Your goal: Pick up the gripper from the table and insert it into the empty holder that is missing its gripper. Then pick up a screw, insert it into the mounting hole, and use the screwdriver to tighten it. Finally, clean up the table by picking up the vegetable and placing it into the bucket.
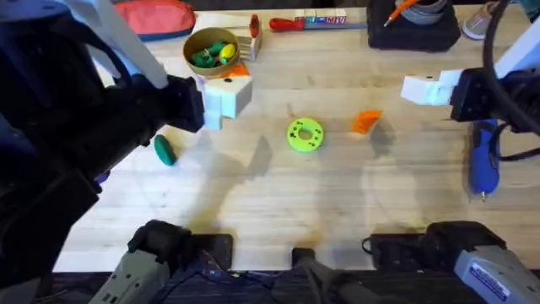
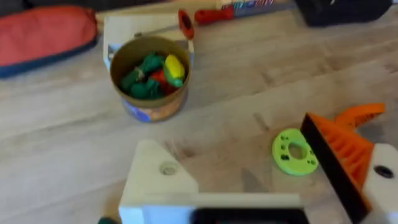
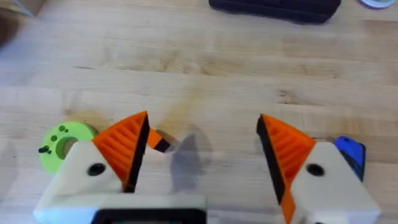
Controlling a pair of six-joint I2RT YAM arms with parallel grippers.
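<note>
The orange ribbed gripper (image 1: 365,122) lies on the pale table (image 1: 337,194), right of a lime-green disc (image 1: 305,134); it also shows past my left fingers (image 2: 360,114). My left gripper (image 1: 224,95) hovers open and empty just below the bucket; one finger is the plain white holder (image 2: 160,180), the other carries an orange pad. My right gripper (image 3: 202,149) is open over the table, both pads orange, with the orange gripper (image 3: 158,142) peeking behind one pad. The blue screwdriver (image 1: 483,156) lies at the right. The dark green vegetable (image 1: 164,149) lies at the left. The tan bucket (image 1: 196,38) holds toy vegetables.
A red pouch (image 1: 156,17) and a red-handled tool (image 1: 287,24) lie along the far edge, with a black case (image 1: 413,25) at the back right. A small wooden block (image 1: 251,38) stands beside the bucket. The near half of the table offers room.
</note>
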